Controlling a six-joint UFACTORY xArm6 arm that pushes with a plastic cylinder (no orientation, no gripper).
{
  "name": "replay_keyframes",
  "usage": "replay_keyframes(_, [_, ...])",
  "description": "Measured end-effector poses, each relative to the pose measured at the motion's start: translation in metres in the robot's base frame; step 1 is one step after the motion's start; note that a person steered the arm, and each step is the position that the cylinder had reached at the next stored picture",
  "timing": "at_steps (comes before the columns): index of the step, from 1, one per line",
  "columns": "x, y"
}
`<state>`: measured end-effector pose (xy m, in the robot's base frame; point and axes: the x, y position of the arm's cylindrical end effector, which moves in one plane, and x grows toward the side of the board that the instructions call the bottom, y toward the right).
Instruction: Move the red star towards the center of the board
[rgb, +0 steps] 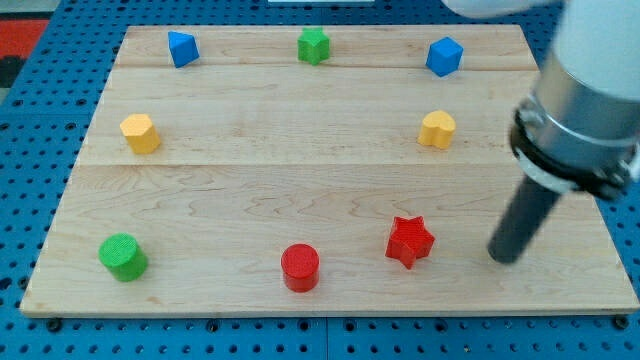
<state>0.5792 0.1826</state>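
The red star (409, 241) lies on the wooden board (330, 190), low and right of the middle, between the red cylinder (300, 267) and my rod. My tip (504, 257) rests on the board to the star's right, a clear gap apart from it. The arm's grey body covers the board's right edge above the tip.
Blue blocks (181, 47) (444, 56) and a green block (314, 45) line the view's top. Yellow blocks (140, 132) (437, 129) sit at mid height left and right. A green cylinder (123, 257) is at bottom left.
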Motion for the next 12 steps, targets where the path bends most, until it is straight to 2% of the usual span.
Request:
replay_keyframes(1, [-0.005,-0.085])
replay_keyframes(2, [-0.061,-0.119])
replay_keyframes(3, [-0.097,-0.145])
replay_keyframes(4, [-0.121,-0.202])
replay_keyframes(5, [-0.118,-0.210])
replay_keyframes(6, [-0.097,-0.233])
replay_keyframes(7, [-0.123,-0.312])
replay_keyframes(8, [-0.148,-0.320])
replay_keyframes(10, [-0.183,-0.108])
replay_keyframes(11, [-0.155,-0.100])
replay_keyframes(12, [-0.120,-0.046])
